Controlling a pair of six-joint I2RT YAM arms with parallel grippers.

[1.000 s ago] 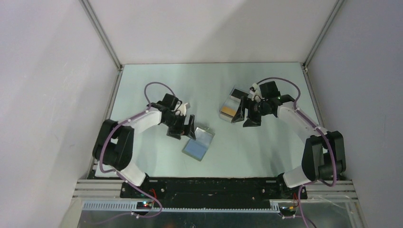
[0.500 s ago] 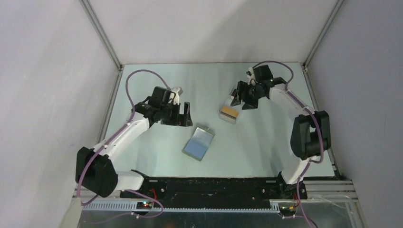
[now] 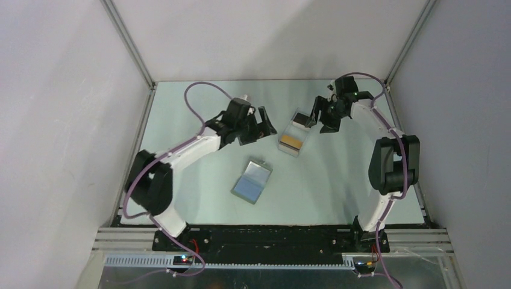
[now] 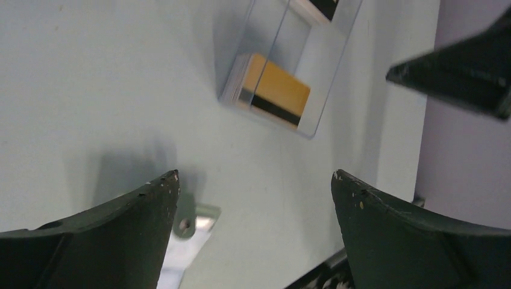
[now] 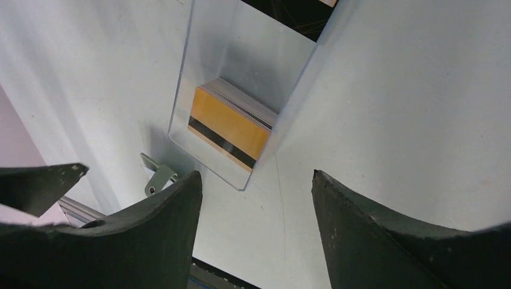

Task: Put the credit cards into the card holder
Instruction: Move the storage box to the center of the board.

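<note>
The credit cards [image 3: 290, 141] are an orange-gold stack with a black stripe, lying in the near end of a clear plastic tray [image 3: 299, 127]. They also show in the left wrist view as the cards [image 4: 274, 90] and in the right wrist view as the cards [image 5: 229, 123]. A dark card [image 5: 295, 12] sits at the tray's far end. The card holder [image 3: 252, 180] lies open on the table, bluish-grey inside up, with its snap tab [image 4: 191, 223] toward the tray. My left gripper [image 3: 260, 128] hovers open just left of the tray. My right gripper [image 3: 319, 119] hovers open at the tray's far right. Both are empty.
The pale table [image 3: 199, 102] is boxed in by white walls at the left, back and right. The right gripper's finger [image 4: 458, 78] shows in the left wrist view. The arm bases stand on the black rail [image 3: 271, 235] at the near edge.
My left gripper has swung from beside the card holder up and right to the tray's left side. My right gripper has drawn back from over the tray to its far right end.
</note>
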